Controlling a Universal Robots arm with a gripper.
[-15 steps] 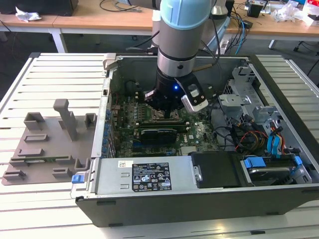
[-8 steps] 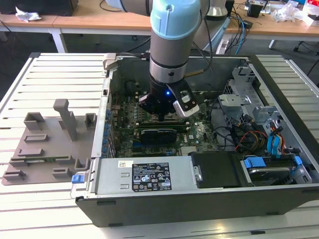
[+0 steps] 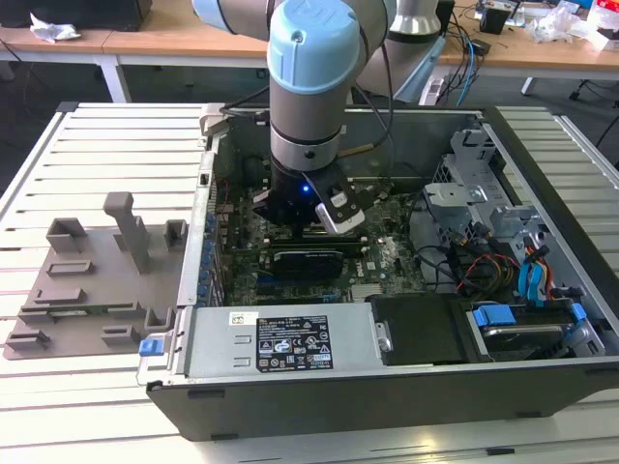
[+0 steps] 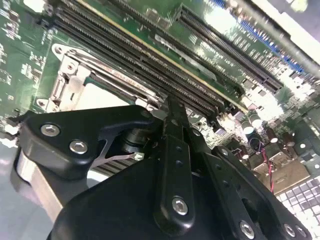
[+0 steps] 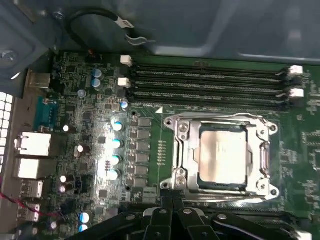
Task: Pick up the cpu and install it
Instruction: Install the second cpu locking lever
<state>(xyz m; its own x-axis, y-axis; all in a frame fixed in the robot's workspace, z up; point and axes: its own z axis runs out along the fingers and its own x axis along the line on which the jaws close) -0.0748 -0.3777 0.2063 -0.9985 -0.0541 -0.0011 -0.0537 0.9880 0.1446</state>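
Note:
The cpu (image 5: 222,152), a small square chip with a pale silver-grey top, lies flat in the metal-framed socket (image 5: 182,150) on the green motherboard. In the first wrist view my gripper (image 5: 172,200) is shut, its black fingers pressed together with nothing between them, their tips at the socket frame's edge and beside the chip. In the second wrist view the gripper (image 4: 172,107) points down at the board next to the socket (image 4: 75,85), and its black linkage hides part of the socket. In the exterior view the arm's wrist (image 3: 305,193) reaches down into the open computer case (image 3: 387,396).
Long memory slots (image 5: 210,82) run alongside the socket. A black card on a green board (image 3: 305,259) lies just under the wrist. A labelled power supply (image 3: 290,338) lines the case's near wall, and drive cages with cables (image 3: 503,251) fill its right. A grey fixture (image 3: 87,280) sits outside, left.

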